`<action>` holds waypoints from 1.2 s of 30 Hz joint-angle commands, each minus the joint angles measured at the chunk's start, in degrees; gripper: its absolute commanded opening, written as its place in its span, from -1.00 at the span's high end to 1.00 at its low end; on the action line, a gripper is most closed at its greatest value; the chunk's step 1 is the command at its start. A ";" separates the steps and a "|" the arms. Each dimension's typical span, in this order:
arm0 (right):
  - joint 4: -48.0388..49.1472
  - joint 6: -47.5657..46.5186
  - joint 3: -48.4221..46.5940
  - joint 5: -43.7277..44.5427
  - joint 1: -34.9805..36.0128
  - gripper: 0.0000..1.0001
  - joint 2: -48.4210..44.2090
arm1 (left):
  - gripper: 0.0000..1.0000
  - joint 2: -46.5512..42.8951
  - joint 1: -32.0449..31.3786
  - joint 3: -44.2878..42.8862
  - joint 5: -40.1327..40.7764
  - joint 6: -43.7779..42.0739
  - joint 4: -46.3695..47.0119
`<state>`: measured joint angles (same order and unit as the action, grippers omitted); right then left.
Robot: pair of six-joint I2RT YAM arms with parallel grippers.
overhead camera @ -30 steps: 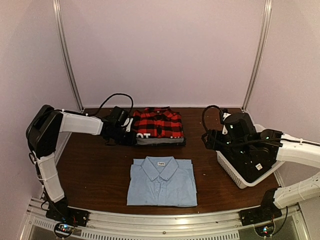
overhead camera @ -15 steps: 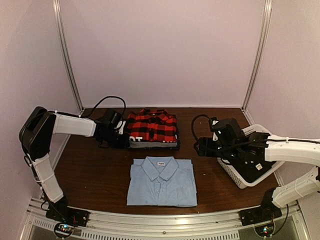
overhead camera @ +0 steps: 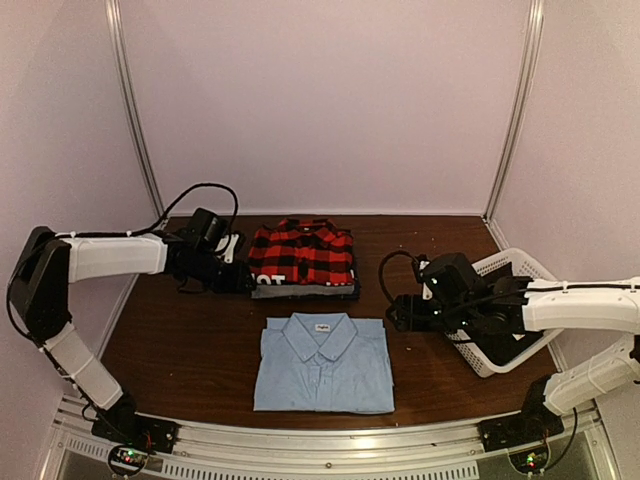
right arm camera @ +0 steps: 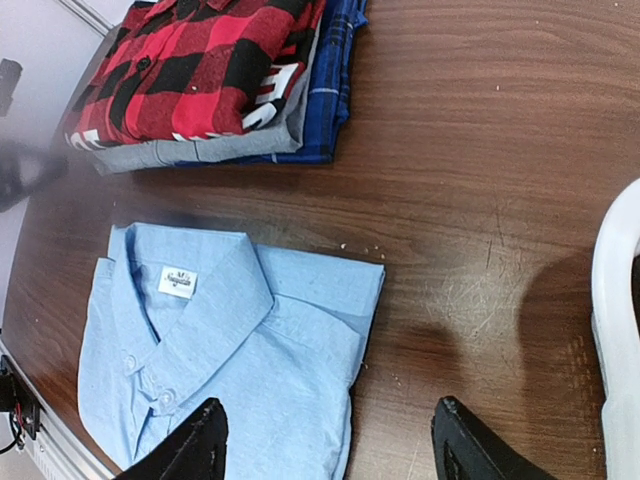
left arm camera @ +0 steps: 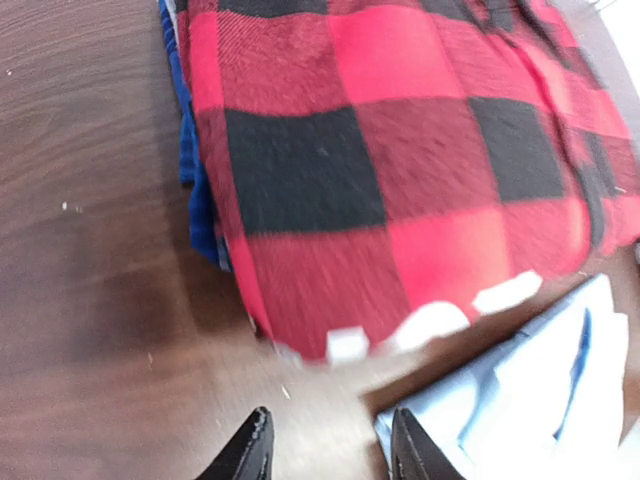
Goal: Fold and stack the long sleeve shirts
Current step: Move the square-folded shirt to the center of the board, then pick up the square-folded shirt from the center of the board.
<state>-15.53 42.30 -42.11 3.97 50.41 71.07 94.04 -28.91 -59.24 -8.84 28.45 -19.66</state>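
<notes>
The folded red-and-black plaid shirt tops a small pile of folded clothes at the back of the table. In front of it lies the folded light blue shirt, collar toward the back. My left gripper is at the pile's front left corner, open and empty. In the left wrist view its jaws hang over bare wood, with the plaid shirt ahead and the blue shirt at the right. My right gripper is open beside the blue shirt's right edge, its jaws straddling that edge, holding nothing.
A white mesh basket sits at the right edge, behind my right arm; its rim shows in the right wrist view. Under the plaid shirt lie grey, white-printed and dark blue checked cloths. Walls enclose the table on three sides.
My left gripper has opened and drawn back left off the pile, which had slid slightly left. My right arm has swung left and down toward the blue shirt's right edge.
</notes>
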 commanded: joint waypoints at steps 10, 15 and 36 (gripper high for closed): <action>2.13 1.81 2.86 -3.87 2.68 -0.36 4.39 | 0.07 -14.65 -7.92 14.46 -6.82 10.86 -2.24; 2.74 2.17 3.15 -6.13 3.74 -0.35 6.93 | 0.03 -14.08 -13.66 19.05 -6.10 15.46 -0.12; 4.95 6.83 1.63 -7.19 8.39 -0.12 19.76 | 0.14 -5.41 -20.68 21.45 -4.60 21.84 6.53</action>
<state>-9.67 47.05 -39.83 -3.38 57.32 87.92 86.17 -48.58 -38.04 -14.00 48.64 -13.67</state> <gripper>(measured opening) 0.576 0.452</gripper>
